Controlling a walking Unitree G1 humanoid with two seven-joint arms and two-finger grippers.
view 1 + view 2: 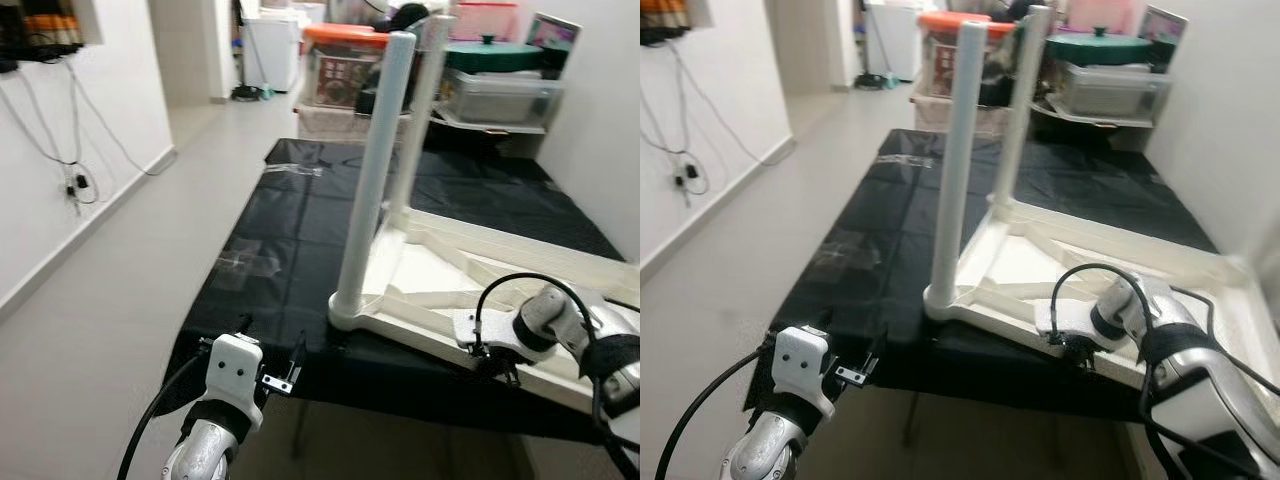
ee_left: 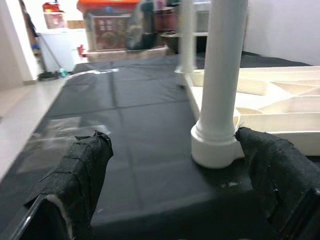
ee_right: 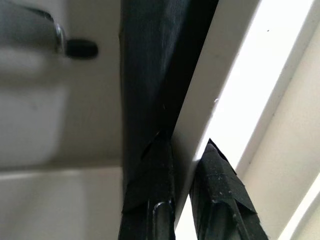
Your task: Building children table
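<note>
A white children's table [image 1: 420, 322] lies upside down on a black-covered surface [image 1: 290, 230]. Two white legs stand up from it, the near leg [image 1: 372, 170] at the front left corner and the far leg [image 1: 425, 110] behind it. My right gripper [image 1: 495, 365] is shut on the tabletop's front rim [image 3: 235, 85], one finger on each side of it. My left gripper [image 2: 172, 145] is open at the black surface's front edge. It points at the near leg's base [image 2: 215, 145] with nothing between its fingers [image 2: 85, 165].
Storage boxes with an orange lid [image 1: 345, 60] and a shelf holding a green-lidded pot [image 1: 490, 50] stand at the back. A white wall with hanging cables [image 1: 75, 180] runs along the left, with grey floor [image 1: 120, 290] between it and the surface.
</note>
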